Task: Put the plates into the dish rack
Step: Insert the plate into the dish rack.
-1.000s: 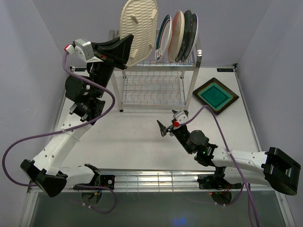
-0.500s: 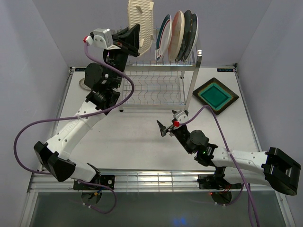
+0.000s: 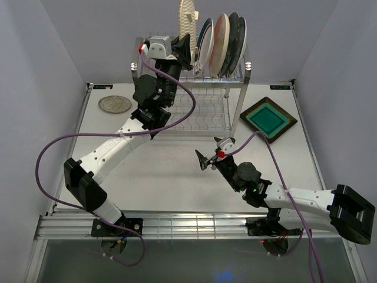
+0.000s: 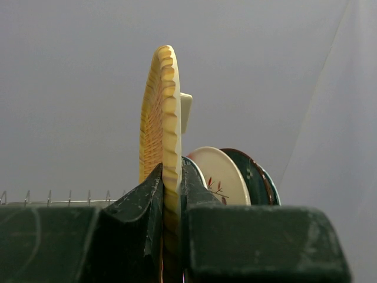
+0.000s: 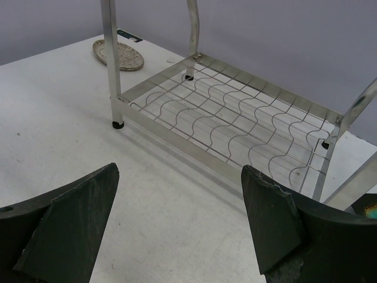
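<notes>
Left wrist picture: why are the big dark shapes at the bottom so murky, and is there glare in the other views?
Left wrist view: the left gripper sits at the lens, dark and soft; the yellow plate it pinches is lit and crisp. Top view: the dish rack glints at two post caps. Right wrist view: rack wires shine, soft shadow beneath on the table.

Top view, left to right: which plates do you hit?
silver plate → yellow plate → green-rimmed plate → pink plate → dark plate → second dark plate → teal square plate
</notes>
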You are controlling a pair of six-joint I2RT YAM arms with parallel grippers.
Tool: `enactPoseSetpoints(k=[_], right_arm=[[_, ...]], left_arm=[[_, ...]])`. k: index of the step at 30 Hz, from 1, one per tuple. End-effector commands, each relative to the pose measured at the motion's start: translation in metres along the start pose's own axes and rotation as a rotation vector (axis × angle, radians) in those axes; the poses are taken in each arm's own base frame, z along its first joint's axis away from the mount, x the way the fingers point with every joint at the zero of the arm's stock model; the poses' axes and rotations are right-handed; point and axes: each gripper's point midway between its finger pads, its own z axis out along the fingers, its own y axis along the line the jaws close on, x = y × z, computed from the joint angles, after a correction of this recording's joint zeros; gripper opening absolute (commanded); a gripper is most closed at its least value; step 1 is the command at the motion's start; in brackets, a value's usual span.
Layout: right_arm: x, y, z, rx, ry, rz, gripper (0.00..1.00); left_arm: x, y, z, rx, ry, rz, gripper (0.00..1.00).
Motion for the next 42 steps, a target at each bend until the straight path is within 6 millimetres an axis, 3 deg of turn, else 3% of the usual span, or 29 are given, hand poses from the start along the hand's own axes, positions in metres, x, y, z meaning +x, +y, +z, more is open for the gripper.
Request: enactPoseSetpoints(k=[1,7,24,36,38,42], right_arm=[[-0.017,-0.006,0.000,0.023,-0.051,0.041,0.90],[-0.017,-0.006,-0.001,0.022,-0.053,0.048,0.90],[-0.018,-0.010,-0.002,0.031,-0.056,0.054,0.90],[-0.018,-0.010,-0.002,0.027,-0.058,0.065,0.90],[-0.018,-0.010,-0.002,0.026,-0.057,0.066,0.90],[-0.017,-0.009,-0.003,0.026,-0.056,0.067,0.90]], left_arm=[[-0.060,0.000,0.007,-0.021,-0.165,-0.017,0.00],[-0.036,0.006,0.011,-0.057,-0.152,0.044,0.00],[0.007,0.007,0.023,-0.088,-0.112,0.097,0.00],[0.023,0.006,0.032,-0.100,-0.097,0.119,0.00],[0.027,0.006,0.032,-0.101,-0.092,0.128,0.05],[0.030,0.008,0.032,-0.109,-0.090,0.136,0.06]])
